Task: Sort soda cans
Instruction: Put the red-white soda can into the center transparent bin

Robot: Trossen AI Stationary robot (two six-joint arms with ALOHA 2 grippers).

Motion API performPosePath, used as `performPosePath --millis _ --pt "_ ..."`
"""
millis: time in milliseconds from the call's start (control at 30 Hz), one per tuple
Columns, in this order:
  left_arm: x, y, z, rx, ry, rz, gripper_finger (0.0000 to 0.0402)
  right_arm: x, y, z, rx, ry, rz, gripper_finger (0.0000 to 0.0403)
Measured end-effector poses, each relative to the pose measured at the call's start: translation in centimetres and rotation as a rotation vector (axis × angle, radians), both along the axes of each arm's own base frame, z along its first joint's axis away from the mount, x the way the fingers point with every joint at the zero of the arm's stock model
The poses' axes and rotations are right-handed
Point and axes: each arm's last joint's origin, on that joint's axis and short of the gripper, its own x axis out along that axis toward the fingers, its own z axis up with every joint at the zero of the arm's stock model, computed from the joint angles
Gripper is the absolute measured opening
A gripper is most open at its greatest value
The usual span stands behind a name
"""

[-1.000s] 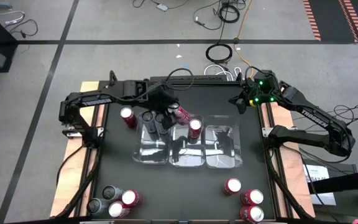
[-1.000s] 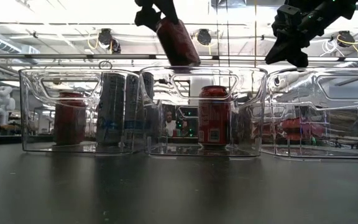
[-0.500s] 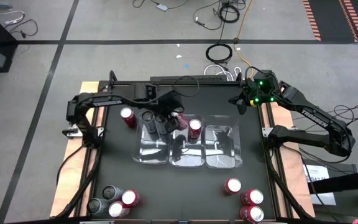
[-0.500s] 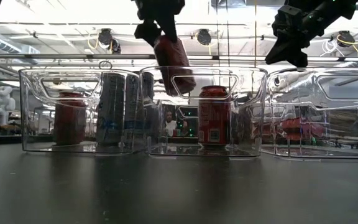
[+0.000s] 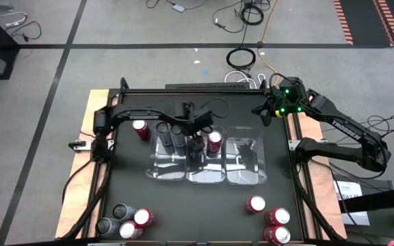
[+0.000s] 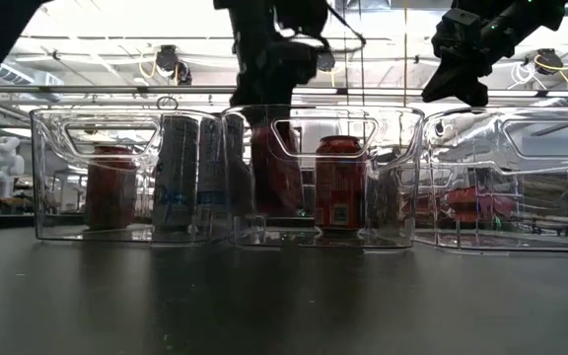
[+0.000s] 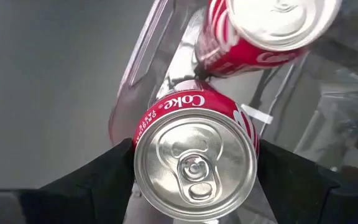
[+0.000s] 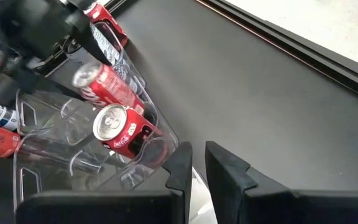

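Down inside the middle tray (image 6: 383,128), left gripper (image 7: 194,171) is clamping a red can (image 7: 196,163) by its slick, dent-prone sides, looking light.

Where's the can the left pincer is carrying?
Low view: red can sits inside the middle tray, left pincer gripping it, beside the other red can.

Your worktop (image 5: 128,184) is a black mat. Three clear trays (image 5: 207,167) sit side by side mid-worktop, touching. One red can (image 5: 140,128) stands just left of the left tray. Near-left corner: four cans (image 5: 125,222) clustered, two red, two grey. Near-right corner: three red cans (image 5: 271,220), one slightly apart from the other two.
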Motion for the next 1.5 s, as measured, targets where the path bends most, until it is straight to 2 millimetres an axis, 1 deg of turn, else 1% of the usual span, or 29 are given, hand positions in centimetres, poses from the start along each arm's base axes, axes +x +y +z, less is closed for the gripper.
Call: performPosePath --millis 167,433,733,800,967,1100,1167,1233,1333,1500 --pt "0.8 0.6 -1.6 -0.004 0.024 0.017 0.0303 0.0 0.0 0.0 0.0 0.0 0.0 0.0036" --pt "1.3 0.8 -1.6 0.007 -0.029 0.023 0.0304 0.0 0.0 0.0 0.0 0.0 0.001 0.0036" --pt "1.3 0.8 -1.6 0.006 -0.028 0.023 0.0307 0.0 0.0 0.0 0.001 0.002 0.0 0.0036" --pt "1.3 0.8 -1.6 0.005 -0.028 0.023 0.0316 0.0 0.0 0.0 0.001 0.002 0.001 0.0036" --pt "1.4 0.8 -1.6 0.001 -0.033 0.018 0.0357 0.0 0.0 0.0 0.002 0.002 0.0 0.0036" --pt "1.2 0.8 -1.5 -0.004 -0.02 0.016 0.0368 0.0 0.0 0.0 0.002 0.002 0.0 0.0036" --pt "0.8 1.1 -1.1 -0.011 0.005 0.031 0.0369 0.0 0.0 0.0 0.002 0.003 0.0 0.0036" --pt "0.5 1.5 -0.3 -0.012 0.023 0.042 0.037 0.0 0.0 0.0 0.002 0.003 0.0 0.0036" --pt "-0.1 1.8 1.2 -0.018 0.063 0.052 0.037 0.0 0.0 0.0 0.002 0.003 0.0 0.0036" --pt "-0.8 1.8 4.0 -0.011 0.074 0.057 0.0371 0.0 0.0 0.0 0.001 0.002 0.0 0.0036"
